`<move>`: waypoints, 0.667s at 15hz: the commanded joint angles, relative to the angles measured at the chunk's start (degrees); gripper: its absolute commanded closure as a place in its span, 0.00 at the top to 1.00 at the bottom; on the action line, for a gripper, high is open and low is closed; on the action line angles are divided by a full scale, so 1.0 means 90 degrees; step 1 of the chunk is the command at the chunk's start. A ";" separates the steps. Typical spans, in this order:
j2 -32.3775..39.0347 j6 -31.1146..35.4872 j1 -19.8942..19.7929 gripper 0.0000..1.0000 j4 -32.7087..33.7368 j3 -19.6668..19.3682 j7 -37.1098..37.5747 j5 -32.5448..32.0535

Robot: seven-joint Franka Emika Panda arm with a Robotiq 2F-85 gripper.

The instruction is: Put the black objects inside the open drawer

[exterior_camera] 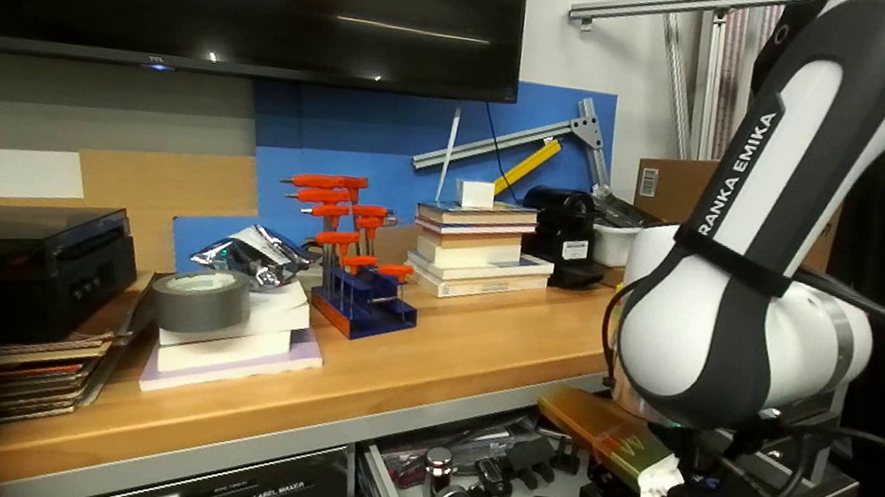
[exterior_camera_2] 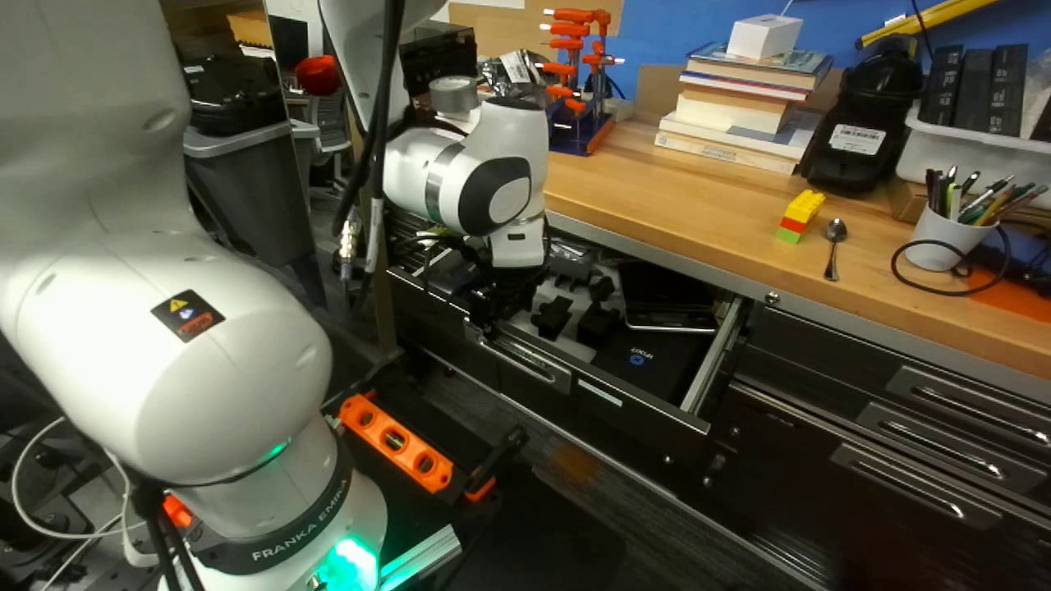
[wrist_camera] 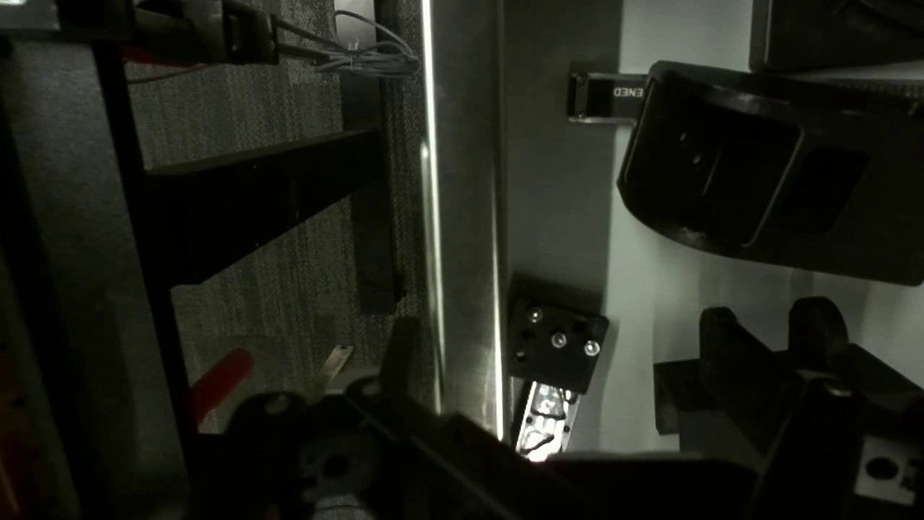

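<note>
Light-brown wooden workbench [exterior_camera_2: 657, 193], dark grey metal drawer [exterior_camera_2: 649, 419] pulled out below, chunky black pieces [exterior_camera_2: 552, 318] inside, you've got your black gripper [wrist_camera: 605, 372] spread wide above it

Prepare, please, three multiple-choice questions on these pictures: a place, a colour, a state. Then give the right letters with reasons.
1. Where is the silver metal spoon?
A) on the tall book stack
B) on the light-brown wooden bench top
C) in the white round pen cup

2. Which colours has the small plastic toy-brick block?
A) yellow, red and green
B) blue and white
C) only black

3. In what state is the wide dark-grey metal drawer?
A) shut
B) turned upside down
C) pulled open

1 B: in an exterior view it lies directly on the bench top.
2 A: red shows between yellow and green.
3 C: small chunky black objects show inside it.
</note>
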 commanded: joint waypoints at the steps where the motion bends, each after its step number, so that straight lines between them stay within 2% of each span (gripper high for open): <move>1: 0.0162 0.0499 -0.0024 1.00 0.0005 -0.0083 -0.0453 0.0226; 6: 0.0410 0.0742 0.0066 1.00 0.0367 -0.0268 -0.0883 0.0034; 10: 0.0874 0.0854 0.0046 1.00 0.1053 -0.0140 -0.1538 0.0193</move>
